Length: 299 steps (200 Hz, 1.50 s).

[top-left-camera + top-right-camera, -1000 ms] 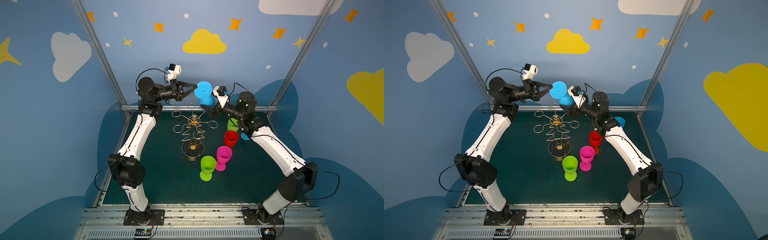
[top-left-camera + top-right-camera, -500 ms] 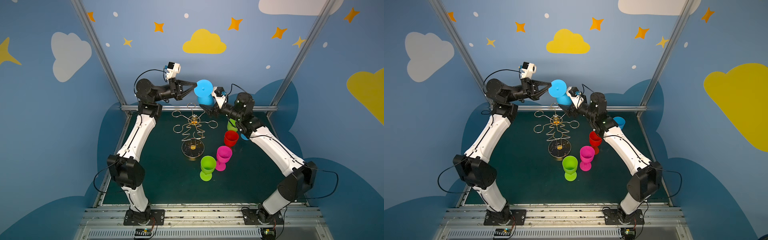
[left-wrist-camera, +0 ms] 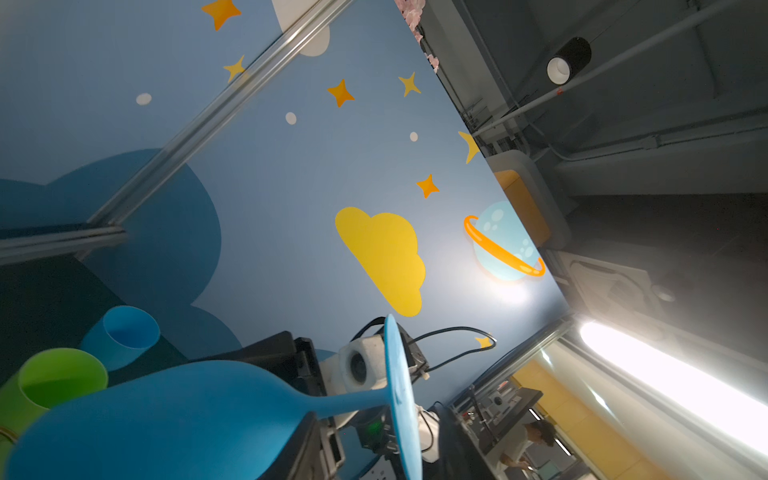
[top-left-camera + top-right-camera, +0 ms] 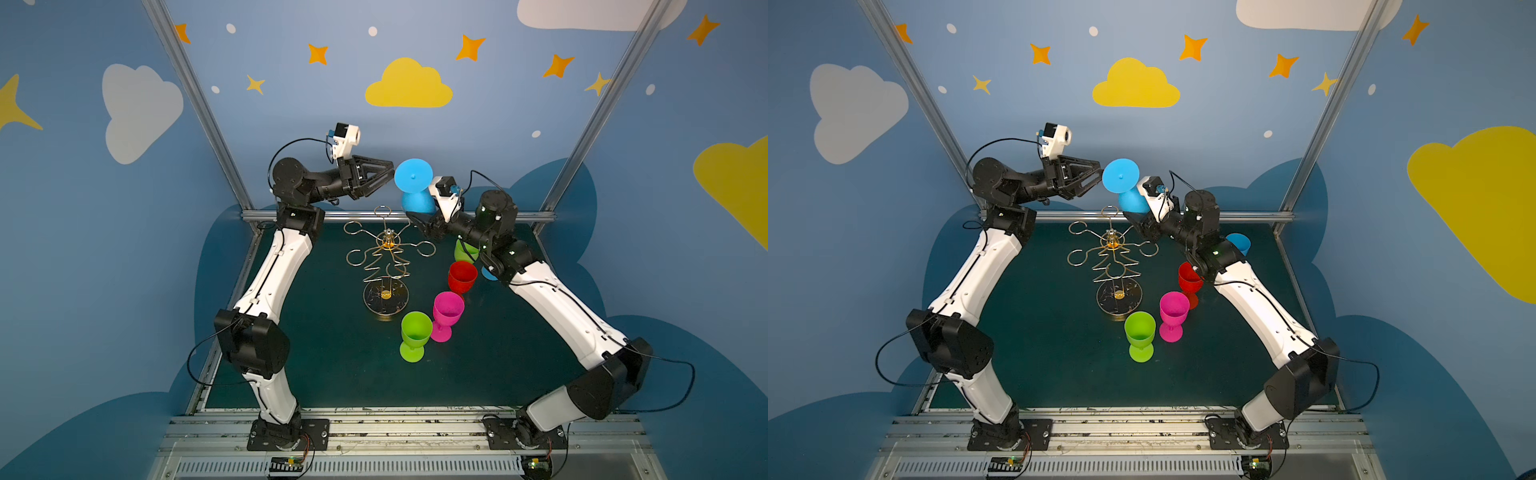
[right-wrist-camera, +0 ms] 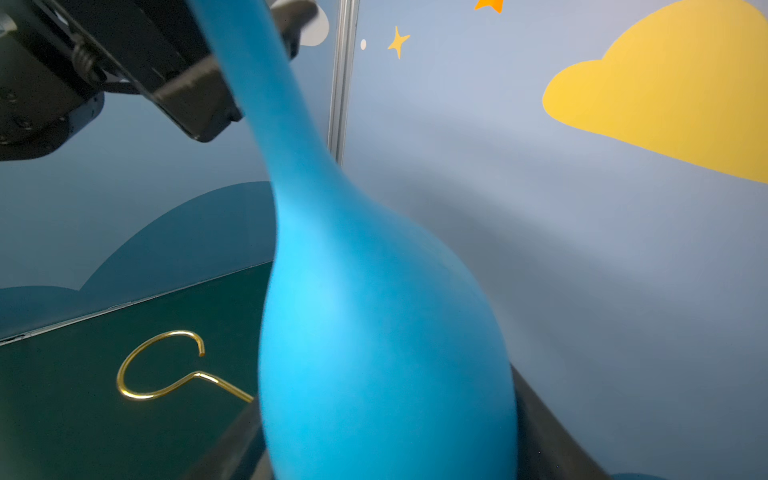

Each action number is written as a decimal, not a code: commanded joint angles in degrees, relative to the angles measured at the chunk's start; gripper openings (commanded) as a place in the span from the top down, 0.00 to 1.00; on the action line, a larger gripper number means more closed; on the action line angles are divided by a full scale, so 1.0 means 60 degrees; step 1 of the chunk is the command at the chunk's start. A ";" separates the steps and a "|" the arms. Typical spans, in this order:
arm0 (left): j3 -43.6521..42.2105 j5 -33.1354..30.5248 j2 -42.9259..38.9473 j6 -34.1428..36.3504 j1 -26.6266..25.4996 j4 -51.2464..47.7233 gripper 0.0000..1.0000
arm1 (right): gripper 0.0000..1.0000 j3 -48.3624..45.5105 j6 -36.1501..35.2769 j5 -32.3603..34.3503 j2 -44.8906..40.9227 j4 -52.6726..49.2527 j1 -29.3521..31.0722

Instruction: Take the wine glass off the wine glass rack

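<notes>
A blue wine glass [image 4: 417, 202] [image 4: 1133, 202] hangs in the air behind the rack, tilted, with its round foot [image 4: 412, 175] turned up and to the left. My right gripper [image 4: 419, 220] [image 5: 386, 457] is shut on its bowl, one dark finger on each side. My left gripper [image 4: 390, 173] [image 4: 1099, 174] is open at the foot end; in the right wrist view one of its fingers [image 5: 195, 99] passes behind the stem. The gold wire wine glass rack [image 4: 386, 266] [image 4: 1113, 259] stands on the mat below with no glass on its loops.
Upright on the dark mat [image 4: 332, 365], right of the rack, stand a green glass [image 4: 415, 332], a pink one [image 4: 448, 309] and a red one [image 4: 462, 276]. Another green glass [image 4: 463, 251] and a blue one [image 4: 1239, 242] sit partly behind my right arm. Blue walls close in behind.
My left gripper has opened and let go of the foot. My right gripper has closed in on the bowl. The glass has hardly moved.
</notes>
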 commanded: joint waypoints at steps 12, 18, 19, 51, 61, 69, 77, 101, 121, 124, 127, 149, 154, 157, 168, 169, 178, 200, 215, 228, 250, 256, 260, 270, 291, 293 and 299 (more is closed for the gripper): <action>-0.0016 -0.0396 -0.0505 0.1565 0.0330 -0.0689 0.39 | 0.64 -0.0178 0.0695 0.0764 -0.1157 -0.1454 0.0104; -0.0054 -0.0463 -0.0525 0.2044 0.0364 -0.0909 0.39 | 0.64 -0.0238 0.0799 0.0895 -0.1335 -0.1744 0.0131; -0.0058 -0.0472 -0.0541 0.2119 0.0357 -0.0945 0.38 | 0.64 -0.0247 0.0816 0.0917 -0.1373 -0.1793 0.0136; -0.0510 -0.1206 -0.1079 0.6697 0.0257 -0.3134 0.37 | 0.69 -0.0048 0.1289 0.1778 -0.2058 -0.4049 0.0141; -0.1081 -0.1832 -0.1429 0.8394 0.0118 -0.3405 0.37 | 0.70 0.0067 0.1423 0.1874 -0.2200 -0.4762 0.0151; -0.1702 -0.2236 -0.1734 0.9616 -0.0027 -0.3082 0.37 | 0.70 0.0197 0.1537 0.1878 -0.2280 -0.5319 0.0149; -0.2338 -0.2633 -0.2028 1.0682 -0.0175 -0.2618 0.37 | 0.70 0.0338 0.1642 0.1865 -0.2316 -0.5830 0.0146; -0.3721 -0.3279 -0.2627 1.3440 -0.0621 -0.1562 0.38 | 0.73 0.0564 0.1892 0.1709 -0.2455 -0.6799 0.0186; -0.4252 -0.3421 -0.2850 1.5154 -0.0921 -0.1378 0.40 | 0.75 0.0575 0.2067 0.1607 -0.2544 -0.7036 0.0248; -0.4296 -0.3423 -0.2890 1.5349 -0.0964 -0.1385 0.40 | 0.75 0.0592 0.2091 0.1579 -0.2541 -0.7059 0.0256; -0.4329 -0.3422 -0.2906 1.5556 -0.1007 -0.1418 0.41 | 0.75 0.0605 0.2114 0.1550 -0.2529 -0.7089 0.0272; -0.4529 -0.3439 -0.3083 1.6710 -0.1329 -0.1549 0.41 | 0.76 0.0796 0.2172 0.1481 -0.2381 -0.7372 0.0407; -0.4544 -0.3451 -0.3099 1.6924 -0.1382 -0.1592 0.42 | 0.76 0.0834 0.2199 0.1481 -0.2331 -0.7412 0.0439; -0.4560 -0.3475 -0.3118 1.7044 -0.1420 -0.1620 0.42 | 0.76 0.0862 0.2210 0.1481 -0.2298 -0.7439 0.0467; -0.4547 -0.3537 -0.3160 1.7395 -0.1530 -0.1758 0.43 | 0.77 0.0964 0.2220 0.1466 -0.2161 -0.7543 0.0528; -0.4546 -0.3540 -0.3162 1.7411 -0.1542 -0.1766 0.43 | 0.77 0.0969 0.2223 0.1466 -0.2145 -0.7556 0.0532; -0.4569 -0.3572 -0.3189 1.7614 -0.1616 -0.1817 0.43 | 0.77 0.1024 0.2226 0.1446 -0.2053 -0.7605 0.0582; -0.4506 -0.3548 -0.3212 1.7855 -0.1755 -0.1966 0.44 | 0.78 0.1158 0.2245 0.1318 -0.1841 -0.7667 0.0695; -0.4472 -0.3544 -0.3221 1.8083 -0.1868 -0.2152 0.44 | 0.78 0.1299 0.2251 0.1290 -0.1673 -0.7740 0.0772; -0.4472 -0.3556 -0.3276 1.8268 -0.1945 -0.2240 0.45 | 0.79 0.1419 0.2254 0.1261 -0.1548 -0.7815 0.0843; -0.4475 -0.3577 -0.3288 1.8453 -0.2009 -0.2333 0.48 | 0.79 0.1613 0.2255 0.1162 -0.1363 -0.7963 0.0956; -0.4454 -0.3547 -0.3282 1.8505 -0.2023 -0.2402 0.50 | 0.79 0.1680 0.2229 0.1146 -0.1298 -0.8027 0.0989; -0.4443 -0.3550 -0.3289 1.8532 -0.2030 -0.2449 0.51 | 0.79 0.1712 0.2230 0.1144 -0.1257 -0.8063 0.1011; -0.4444 -0.3569 -0.3309 1.8562 -0.2043 -0.2464 0.55 | 0.79 0.1763 0.2231 0.1136 -0.1187 -0.8167 0.1059; -0.4472 -0.3589 -0.3311 1.8587 -0.2053 -0.2502 0.64 | 0.79 0.1766 0.2263 0.1089 -0.1135 -0.8255 0.1147; -0.4472 -0.3598 -0.3317 1.8589 -0.2052 -0.2501 0.65 | 0.79 0.1766 0.2268 0.1093 -0.1138 -0.8264 0.1150; -0.4472 -0.3587 -0.3313 1.8606 -0.2052 -0.2535 0.69 | 0.78 0.1779 0.2270 0.1071 -0.1121 -0.8297 0.1163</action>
